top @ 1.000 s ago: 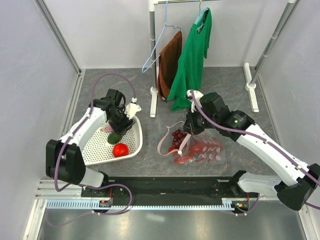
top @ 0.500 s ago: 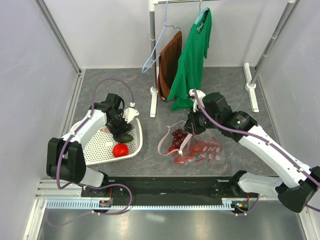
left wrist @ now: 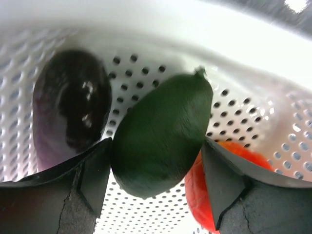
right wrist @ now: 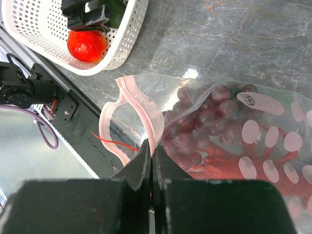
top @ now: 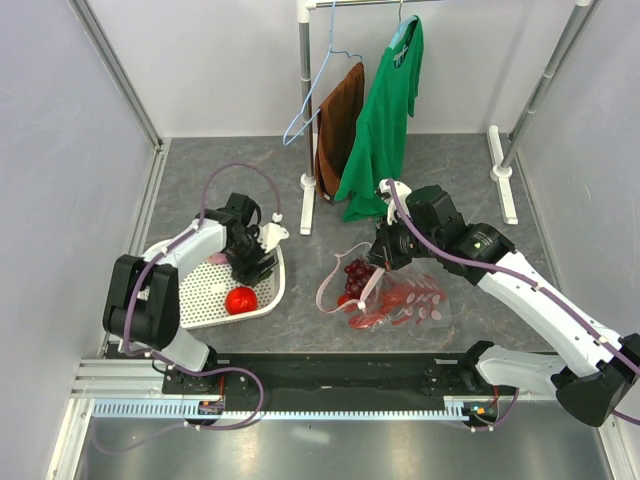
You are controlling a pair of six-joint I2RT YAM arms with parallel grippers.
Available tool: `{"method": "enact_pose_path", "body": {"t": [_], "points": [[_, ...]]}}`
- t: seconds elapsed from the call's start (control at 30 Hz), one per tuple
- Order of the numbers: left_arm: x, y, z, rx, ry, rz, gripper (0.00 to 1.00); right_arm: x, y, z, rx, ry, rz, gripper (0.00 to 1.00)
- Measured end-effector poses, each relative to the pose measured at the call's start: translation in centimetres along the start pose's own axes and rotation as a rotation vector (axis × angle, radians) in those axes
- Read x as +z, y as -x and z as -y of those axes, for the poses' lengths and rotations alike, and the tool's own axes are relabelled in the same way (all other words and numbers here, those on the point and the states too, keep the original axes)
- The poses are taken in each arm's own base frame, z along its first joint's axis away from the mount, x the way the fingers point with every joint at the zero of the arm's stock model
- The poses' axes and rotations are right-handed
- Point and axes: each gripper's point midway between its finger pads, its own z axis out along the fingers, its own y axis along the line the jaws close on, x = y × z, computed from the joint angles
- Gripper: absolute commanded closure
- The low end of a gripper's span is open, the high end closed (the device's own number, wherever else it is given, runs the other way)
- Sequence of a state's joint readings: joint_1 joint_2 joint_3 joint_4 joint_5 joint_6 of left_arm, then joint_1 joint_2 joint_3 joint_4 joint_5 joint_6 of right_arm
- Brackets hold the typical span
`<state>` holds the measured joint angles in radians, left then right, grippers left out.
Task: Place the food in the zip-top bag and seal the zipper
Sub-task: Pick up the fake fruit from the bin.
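The dark green avocado piece (left wrist: pixel 161 131) lies in the white perforated basket (top: pixel 200 300), and my left gripper (top: pixel 250 262) (left wrist: pixel 156 146) is shut on it, both fingers touching its sides. The red tomato (top: pixel 240 299) (left wrist: pixel 200 195) (right wrist: pixel 87 45) sits right beside it, and a dark purple piece (left wrist: pixel 73 105) on the other side. The clear dotted zip-top bag (top: pixel 400 300) (right wrist: pixel 253 122) lies on the table with the grape bunch (top: pixel 357 272) (right wrist: pixel 200 124) and the red lobster (top: pixel 395 300) (right wrist: pixel 234 161) inside. My right gripper (top: pixel 378 262) (right wrist: pixel 152 146) is shut on the pink zipper strip (right wrist: pixel 141 102), holding the mouth open.
A clothes rack stands at the back with a green shirt (top: pixel 385 120), a brown cloth (top: pixel 340 130) and a blue hanger (top: pixel 315 100); its feet (top: pixel 307 200) (top: pixel 502 170) rest on the table. A black rail (top: pixel 330 370) runs along the near edge.
My left gripper has moved right and down into the basket and closed round the avocado piece. The right gripper and the bag have hardly moved.
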<state>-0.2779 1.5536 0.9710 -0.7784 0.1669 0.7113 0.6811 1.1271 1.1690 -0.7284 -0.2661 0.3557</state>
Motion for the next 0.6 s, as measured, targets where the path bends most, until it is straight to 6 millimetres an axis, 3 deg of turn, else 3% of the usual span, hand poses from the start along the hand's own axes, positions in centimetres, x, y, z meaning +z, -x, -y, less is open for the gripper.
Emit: {"method": "enact_pose_path", "body": {"t": [0.07, 0.3, 0.4, 0.5, 0.57, 0.6], "points": [[0.2, 0.4, 0.3, 0.016, -0.003, 0.007, 0.27, 0.0, 0.0, 0.0, 0.0, 0.001, 0.002, 1.0], [0.7, 0.7, 0.7, 0.024, -0.026, 0.003, 0.64, 0.0, 0.2, 0.0, 0.001, 0.002, 0.007, 1.0], [0.3, 0.8, 0.9, 0.023, -0.027, 0.009, 0.68, 0.0, 0.2, 0.0, 0.002, 0.002, 0.008, 1.0], [-2.0, 1.7, 1.2, 0.012, -0.031, 0.046, 0.69, 0.0, 0.3, 0.1, 0.004, 0.002, 0.01, 1.0], [-5.3, 4.0, 1.1, 0.011, -0.012, 0.134, 0.68, -0.1, 0.3, 0.1, 0.009, 0.003, 0.012, 1.0], [-7.7, 6.1, 1.1, 0.022, -0.002, 0.227, 0.67, -0.1, 0.4, 0.2, 0.015, 0.003, 0.013, 1.0]]}}
